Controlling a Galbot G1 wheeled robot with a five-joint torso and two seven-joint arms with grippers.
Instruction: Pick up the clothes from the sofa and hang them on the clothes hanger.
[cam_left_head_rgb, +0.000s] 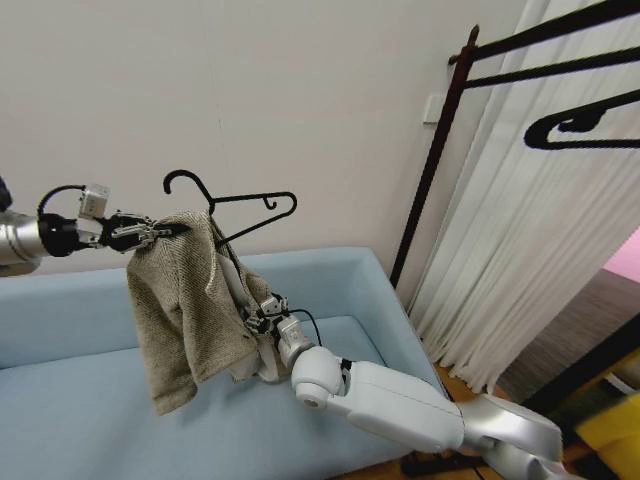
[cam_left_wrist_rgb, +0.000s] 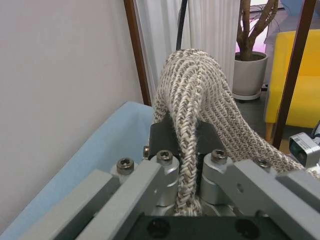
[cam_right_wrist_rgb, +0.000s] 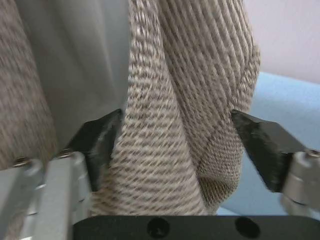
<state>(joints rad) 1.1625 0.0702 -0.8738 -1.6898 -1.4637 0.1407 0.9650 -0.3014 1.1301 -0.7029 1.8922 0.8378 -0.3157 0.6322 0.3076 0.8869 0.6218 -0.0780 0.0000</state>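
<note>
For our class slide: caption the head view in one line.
Left gripper holds a knitted sweater on a black hanger above the sofa; right gripper open around a lower fold.

Your left arm (cam_left_head_rgb: 20, 245) reaches in level from your left side, wrist straight, with the left gripper (cam_left_head_rgb: 168, 231) held high and pointing to your right. Seen from its wrist, its fingers (cam_left_wrist_rgb: 165, 137) are pressed tight together on a thick bunch of the sweater (cam_left_head_rgb: 185, 310). Your right arm (cam_left_head_rgb: 400, 405) comes in low from your right and bends at a rounded joint (cam_left_head_rgb: 315, 385). From there the wrist angles up and to your left. The right gripper (cam_left_head_rgb: 255, 318) sits lower than the left one, and its black pads (cam_right_wrist_rgb: 102, 140) are spread wide on either side of a fold of the sweater.
</note>
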